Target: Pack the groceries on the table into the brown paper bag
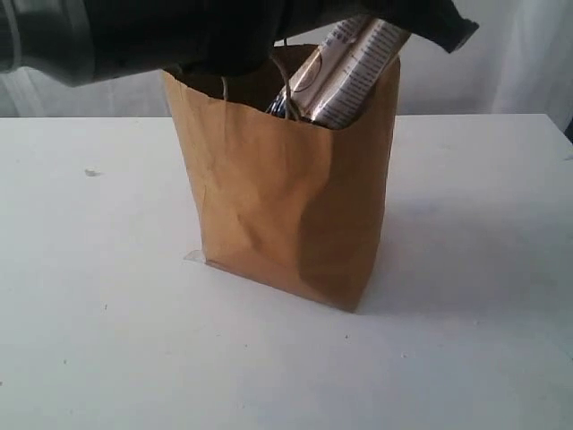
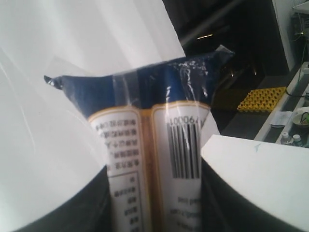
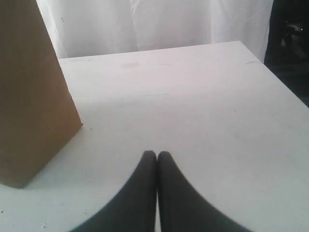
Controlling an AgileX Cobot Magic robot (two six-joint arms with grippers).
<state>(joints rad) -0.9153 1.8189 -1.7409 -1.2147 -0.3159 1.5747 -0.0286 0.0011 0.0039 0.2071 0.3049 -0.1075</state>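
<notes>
The left end effector (image 2: 154, 193) is clamped on the long white-and-navy packet (image 2: 159, 125), its two dark fingers (image 2: 67, 208) pressing the glossy wrapper from either side just below the navy band, with the barcode panel showing between them. In the exterior view the dark left arm (image 1: 179, 36) reaches across the top of the frame, and the packet (image 1: 345, 72) hangs tilted beneath it. The packet's lower end is already inside the mouth of the tall brown kraft paper bag (image 1: 286, 206), while its upper end leans out over the rim near the bag's right corner.

The bag stands upright near the middle of the broad white tabletop (image 1: 89, 313), its front face creased and dented. A white curtain (image 1: 501, 63) hangs behind the tabletop.

The right end effector (image 3: 157, 157) has its two dark fingertips pressed together and grips nothing. It hovers low over a bare stretch of tabletop (image 3: 193, 106). The bag (image 3: 29, 106) stands off to one side of it, near but not touching.
</notes>
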